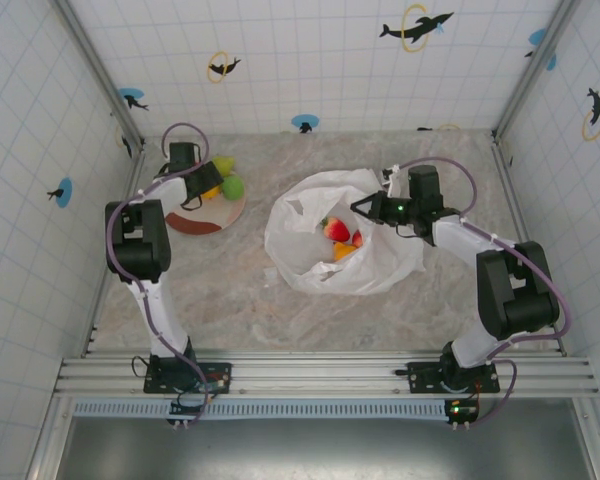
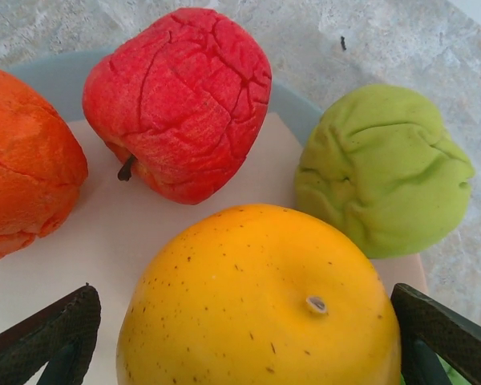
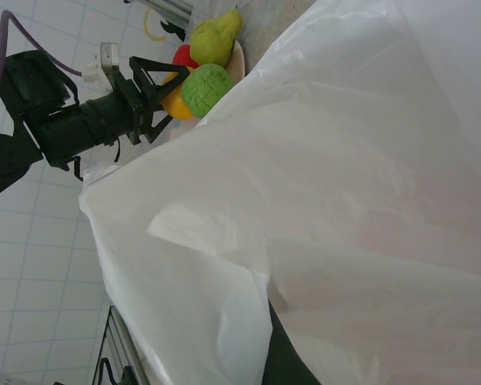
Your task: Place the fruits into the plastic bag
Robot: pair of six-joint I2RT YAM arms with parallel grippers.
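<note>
Reaching into the upper left of the overhead view, the left arm has its left end effector [image 2: 240, 293] low over a round plate with a pale pink centre [image 2: 96, 233]. The black fingers [image 2: 48, 337] stand spread wide, one at each lower corner of the left wrist view. A smooth, speckled yellow-orange round fruit [image 2: 260, 305] sits between them; whether either finger touches it I cannot tell. Past that fruit on the plate sit a cracked red apple [image 2: 180, 100] with a short dark stem at top centre, a wrinkled light green round fruit [image 2: 381, 168] at the right by the plate's edge, and a rough orange fruit [image 2: 24, 160] at the left edge. The right wrist view shows a yellow-green pear [image 3: 216, 36] at the top of the frame, beyond the others.

At the centre of the overhead view a large, crinkly, translucent white plastic bag [image 1: 300, 255] lies on the marbled grey bench [image 1: 230, 290] with its mouth open upward, bare bench between it and the plate. Inside the bag lie a red strawberry [image 1: 336, 229], a smaller red fruit [image 1: 357, 238] just beside it on the right, and an orange piece [image 1: 344, 251] below them. The right end effector [image 1: 363, 208] is at the bag's upper right rim, its jaws pressed together on the thin film.
</note>
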